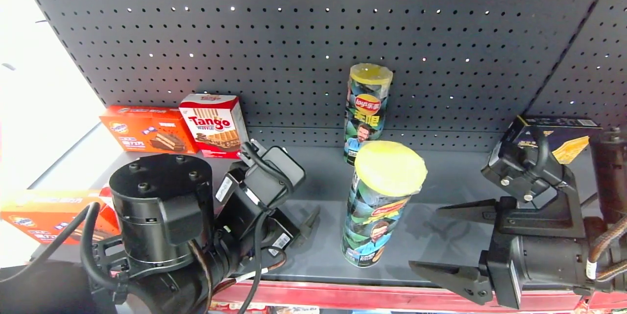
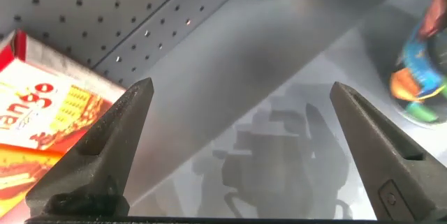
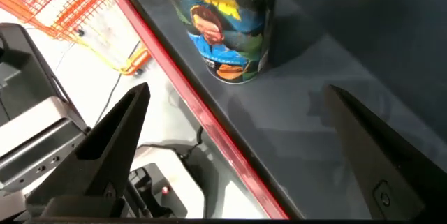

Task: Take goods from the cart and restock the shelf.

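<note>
shelf deck: dark grey metal board with a perforated back panel behind it and a red front lip.
front canister: tall printed snack tube with a yellow lid. It stands upright on the shelf deck near the red front lip.
rear canister: a matching yellow-lidded tube, upright against the back panel. It is behind the front canister and apart from it.
right gripper: black two-finger pincer, spread wide and holding nothing. It is just beside the front canister's lower half on the right and does not touch it.
left gripper: black pincer, also spread wide and empty. It hangs low over bare deck between the wafer box and the front canister.
wafer box: red and white carton at the left rear, beside an orange biscuit carton.
dark box: navy carton at the right rear.
cart: orange wire basket, below and outside the front lip.
step in hand: judged to be clearing away from a placed canister before fetching the next item.
technique: back the right gripper straight out with its fingers spread, then drop towards the cart only once it is past the lip.
risk: a sideways brush would probably topple the tall, narrow tube off the edge.
</note>
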